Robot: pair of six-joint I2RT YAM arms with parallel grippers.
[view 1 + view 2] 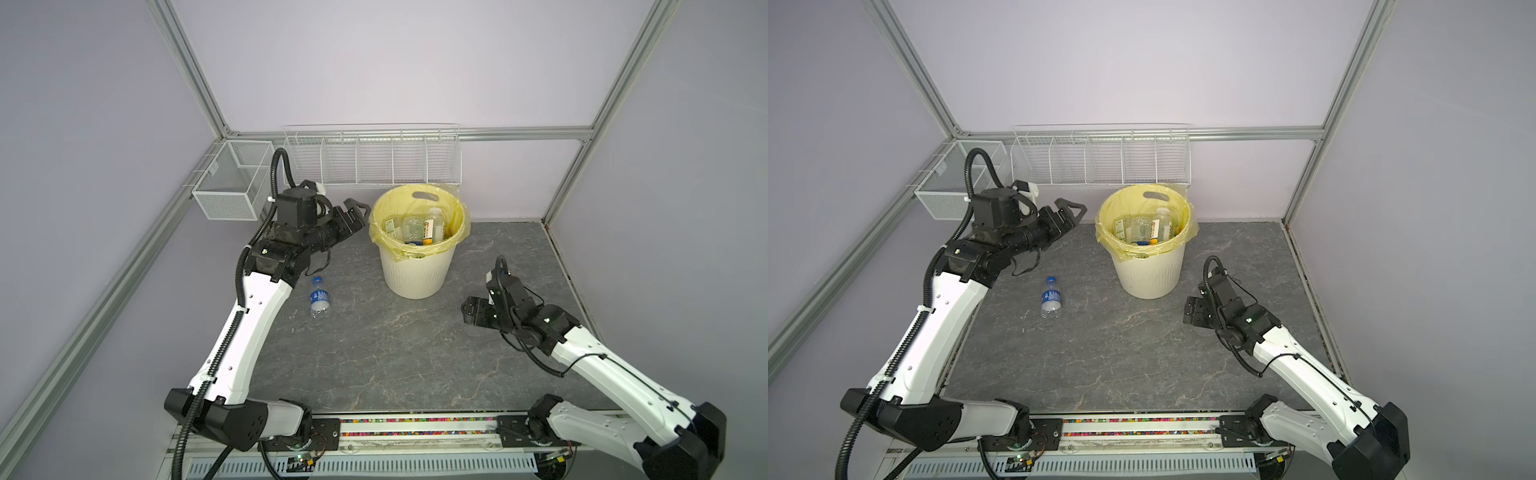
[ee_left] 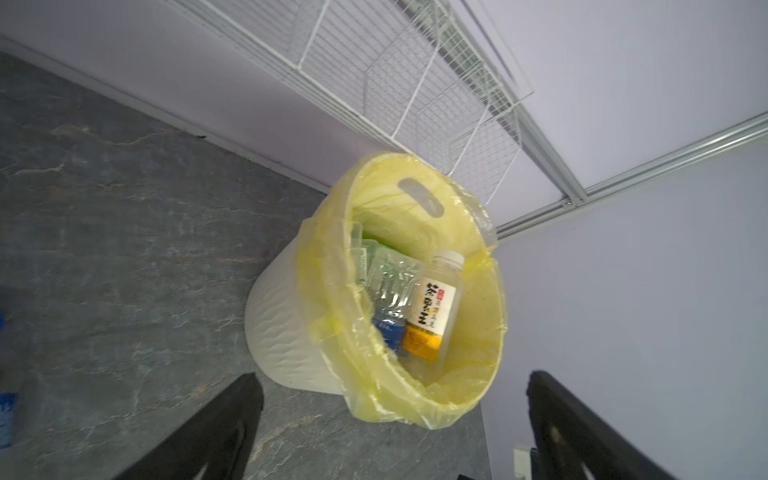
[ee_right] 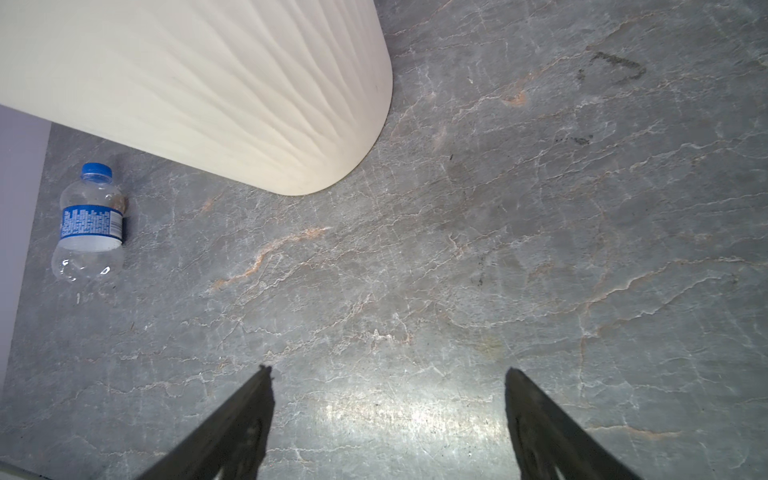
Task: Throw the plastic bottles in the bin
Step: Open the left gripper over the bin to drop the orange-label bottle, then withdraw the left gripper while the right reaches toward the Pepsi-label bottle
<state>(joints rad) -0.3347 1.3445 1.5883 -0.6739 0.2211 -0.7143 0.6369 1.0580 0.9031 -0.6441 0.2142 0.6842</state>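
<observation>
The bin (image 1: 415,274) (image 1: 1150,274), cream and ribbed with a yellow bag liner, stands at the back of the grey table. Several plastic bottles lie inside it, among them one with a white and orange label (image 1: 432,226) (image 2: 432,316). A clear plastic bottle with a blue label and cap (image 1: 320,297) (image 1: 1051,298) (image 3: 89,224) lies on the table left of the bin. My left gripper (image 1: 359,216) (image 1: 1073,214) (image 2: 392,376) hangs open and empty just left of the bin's rim. Right of the bin (image 3: 208,83), my right gripper (image 1: 467,311) (image 1: 1187,311) (image 3: 388,369) is open and empty, low over the table.
A long white wire basket (image 1: 372,156) hangs on the back wall right behind the bin. A white mesh basket (image 1: 230,183) hangs at the back left, behind the left arm. Aluminium frame posts border the table.
</observation>
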